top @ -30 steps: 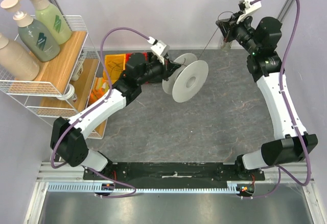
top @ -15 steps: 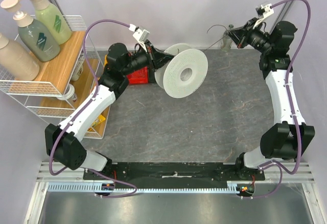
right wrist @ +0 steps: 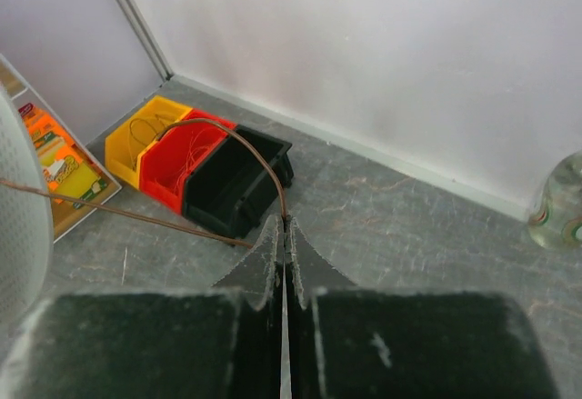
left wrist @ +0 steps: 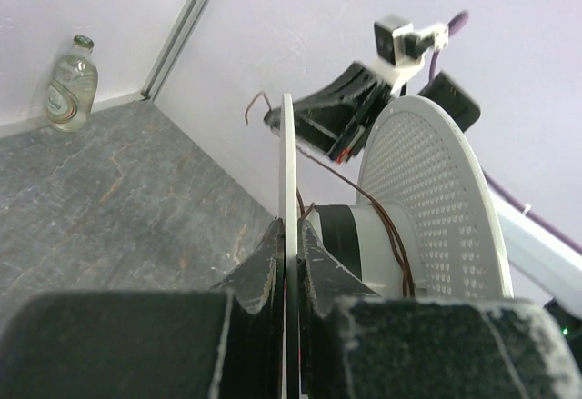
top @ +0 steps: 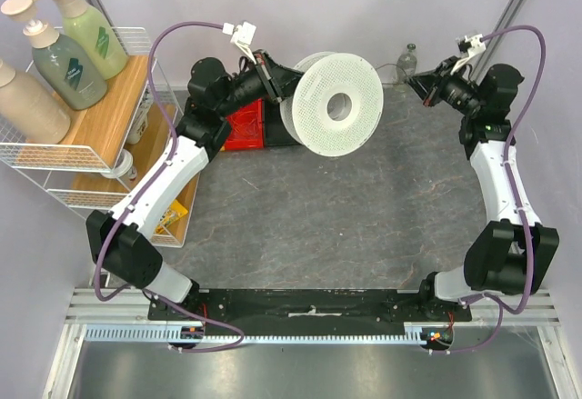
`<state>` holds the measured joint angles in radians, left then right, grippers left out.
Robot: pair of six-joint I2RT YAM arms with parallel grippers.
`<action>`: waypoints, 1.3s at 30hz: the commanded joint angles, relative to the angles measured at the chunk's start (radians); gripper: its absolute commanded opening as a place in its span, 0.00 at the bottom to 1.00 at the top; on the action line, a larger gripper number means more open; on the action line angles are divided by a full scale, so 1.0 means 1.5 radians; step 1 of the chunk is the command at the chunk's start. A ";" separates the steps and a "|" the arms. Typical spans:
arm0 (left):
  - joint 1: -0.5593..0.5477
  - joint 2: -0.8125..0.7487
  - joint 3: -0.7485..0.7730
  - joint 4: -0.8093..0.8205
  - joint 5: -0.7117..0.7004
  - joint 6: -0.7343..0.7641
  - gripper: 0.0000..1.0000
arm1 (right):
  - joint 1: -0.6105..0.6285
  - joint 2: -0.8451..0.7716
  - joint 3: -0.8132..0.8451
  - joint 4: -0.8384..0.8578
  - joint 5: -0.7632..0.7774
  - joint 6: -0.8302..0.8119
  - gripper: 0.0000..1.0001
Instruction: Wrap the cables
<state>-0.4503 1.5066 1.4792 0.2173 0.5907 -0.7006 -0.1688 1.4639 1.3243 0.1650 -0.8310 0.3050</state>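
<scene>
My left gripper [top: 277, 81] is shut on the edge of one flange of the white perforated spool [top: 336, 104], holding it off the table at the back. In the left wrist view the flange [left wrist: 287, 163] stands edge-on between the jaws of the left gripper [left wrist: 289, 226]. The cable [left wrist: 350, 181], a thin dark-brown wire, runs from the spool's hub toward my right gripper [top: 420, 81] at the back right. In the right wrist view the right gripper [right wrist: 285, 224] is shut on the cable [right wrist: 264, 158], which arcs up from the tips, and a strand [right wrist: 118, 210] leads left to the spool.
Yellow [right wrist: 136, 140], red [right wrist: 182, 163] and black [right wrist: 238, 176] bins sit by the back wall, behind the spool. A small glass bottle [top: 408, 57] stands in the back right corner. A wire rack [top: 82, 99] with pump bottles fills the left side.
The left arm has lifted the spool back and to the right and turned its perforated face toward the top camera. The right gripper has shifted right and lower, still pinching the cable.
</scene>
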 commanded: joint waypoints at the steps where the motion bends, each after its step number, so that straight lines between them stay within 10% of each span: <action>1: -0.010 -0.007 0.070 0.085 -0.049 -0.100 0.02 | -0.009 -0.047 -0.068 0.023 0.050 0.017 0.00; 10: -0.015 0.050 0.162 0.093 -0.110 -0.092 0.02 | 0.031 -0.130 -0.198 0.006 0.054 0.064 0.00; 19: -0.019 0.026 0.097 0.127 0.214 0.073 0.02 | 0.046 -0.141 -0.202 0.053 0.054 0.143 0.00; 39: -0.035 -0.129 -0.024 -0.327 0.365 0.811 0.02 | 0.046 -0.197 -0.330 0.022 -0.010 0.105 0.10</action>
<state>-0.4973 1.3750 1.4395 -0.1429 1.0649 0.2695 -0.0933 1.1900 0.8505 0.1970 -0.8452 0.4793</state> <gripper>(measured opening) 0.095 0.070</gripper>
